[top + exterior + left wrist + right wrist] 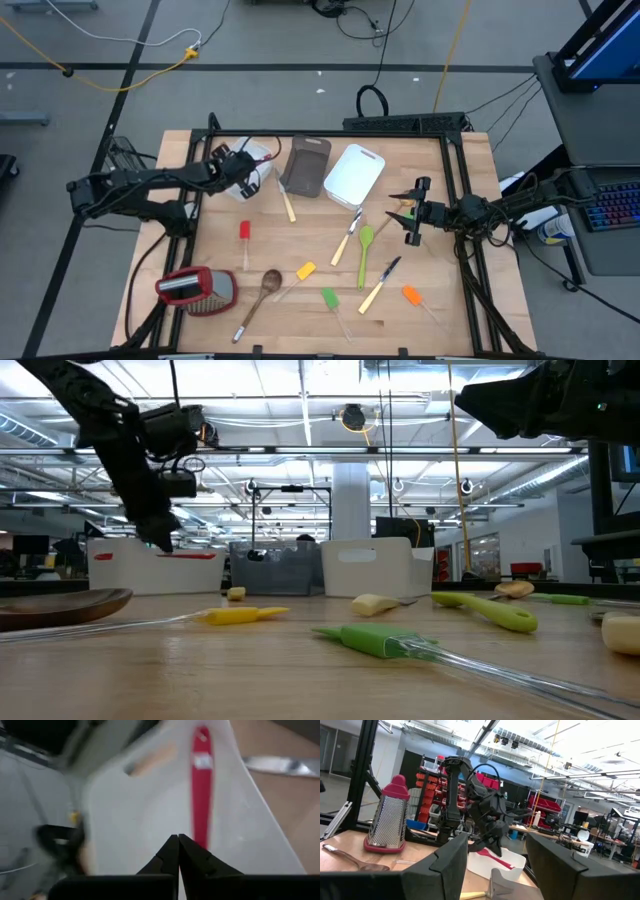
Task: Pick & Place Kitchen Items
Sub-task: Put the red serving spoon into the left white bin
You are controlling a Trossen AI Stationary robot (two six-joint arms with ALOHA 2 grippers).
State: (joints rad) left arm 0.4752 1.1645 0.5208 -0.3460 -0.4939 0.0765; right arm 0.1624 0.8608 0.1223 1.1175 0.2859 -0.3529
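Note:
My left gripper [243, 180] is shut and hangs over a white tub [262, 158] at the table's far left. In the left wrist view its fingertips [177, 840] meet above the tub's floor [135, 815], where a red utensil [201, 780] and a wooden handle [155, 760] lie. My right gripper [405, 215] is open and empty, off the table right of centre, near a green spoon [366, 240] and a pale-handled knife [348, 235]. A red spatula [244, 232], a wooden spoon [268, 285], and yellow [303, 272], green [330, 300] and orange [412, 295] spatulas lie flat on the table.
A dark tub [308, 165] and a second white tub [353, 175] stand at the far middle. A metal grater with a red top [195, 288] stands at the near left. Two more knives [287, 202] [382, 282] lie on the wood. A black frame [455, 180] runs along the table's right side.

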